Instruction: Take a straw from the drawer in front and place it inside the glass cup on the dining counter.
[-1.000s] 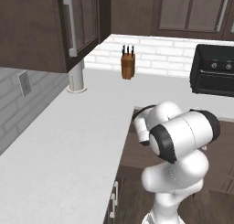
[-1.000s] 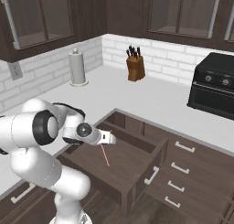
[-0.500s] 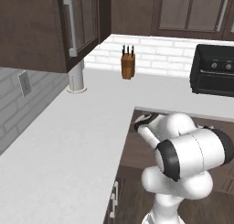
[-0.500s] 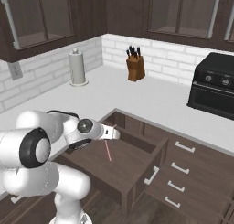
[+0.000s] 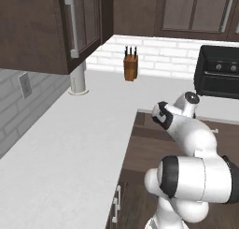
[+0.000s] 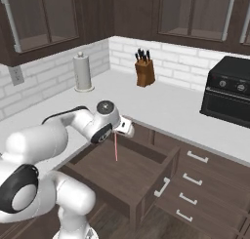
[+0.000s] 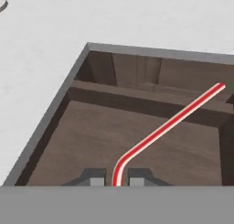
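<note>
Gripping the straw (image 7: 170, 122) at its near end, my hand (image 7: 116, 178) has both fingertips (image 7: 94, 178) pressed against it from either side; seen from the right base camera, my hand (image 6: 125, 127) hangs above the open drawer (image 6: 128, 177), close to its back edge, with the straw (image 6: 115, 146) hanging down from it towards the drawer floor; whether its lower tip touches the wood I cannot tell; along my hand's own camera the red stick bends just beyond the fingertips and runs over the drawer's interior; beyond the drawer, on the white counter (image 6: 161, 106), stand a knife block (image 6: 144, 71), a paper towel roll (image 6: 83, 72) and a black oven (image 6: 230, 90).
</note>
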You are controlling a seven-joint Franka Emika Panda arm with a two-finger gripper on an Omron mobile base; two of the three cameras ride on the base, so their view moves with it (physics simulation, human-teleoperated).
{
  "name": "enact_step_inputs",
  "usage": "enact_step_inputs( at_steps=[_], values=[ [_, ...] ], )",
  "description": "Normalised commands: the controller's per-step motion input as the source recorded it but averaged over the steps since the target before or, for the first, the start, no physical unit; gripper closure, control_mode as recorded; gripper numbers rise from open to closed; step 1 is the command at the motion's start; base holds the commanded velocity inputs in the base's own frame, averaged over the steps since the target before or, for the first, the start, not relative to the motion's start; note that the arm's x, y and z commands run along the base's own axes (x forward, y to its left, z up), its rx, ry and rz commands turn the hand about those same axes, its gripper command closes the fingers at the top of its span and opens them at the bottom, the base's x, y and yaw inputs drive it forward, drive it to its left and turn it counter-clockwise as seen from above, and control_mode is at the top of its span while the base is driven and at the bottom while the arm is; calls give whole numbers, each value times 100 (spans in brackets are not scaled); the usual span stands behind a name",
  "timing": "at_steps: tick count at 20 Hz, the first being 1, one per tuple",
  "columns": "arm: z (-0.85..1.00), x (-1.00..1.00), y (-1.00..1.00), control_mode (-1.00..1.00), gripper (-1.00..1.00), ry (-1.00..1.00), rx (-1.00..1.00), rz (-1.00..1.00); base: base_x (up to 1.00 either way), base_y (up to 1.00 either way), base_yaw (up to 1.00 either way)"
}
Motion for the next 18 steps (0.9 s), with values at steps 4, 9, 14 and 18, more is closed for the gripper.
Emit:
enact_step_inputs(
  at_steps=[4, 9, 14, 18],
  values=[
    [100, 21, -16, -100, 100, 37, 17, -3, 0, 0, 0],
    [90, -24, -24, -100, 100, 33, 3, -1, 0, 0, 0],
    [13, -97, -15, -100, 100, 4, -7, 0, 0, 0, 0],
    [0, -89, 0, -100, 100, -12, -12, 0, 0, 0, 0]
  ],
)
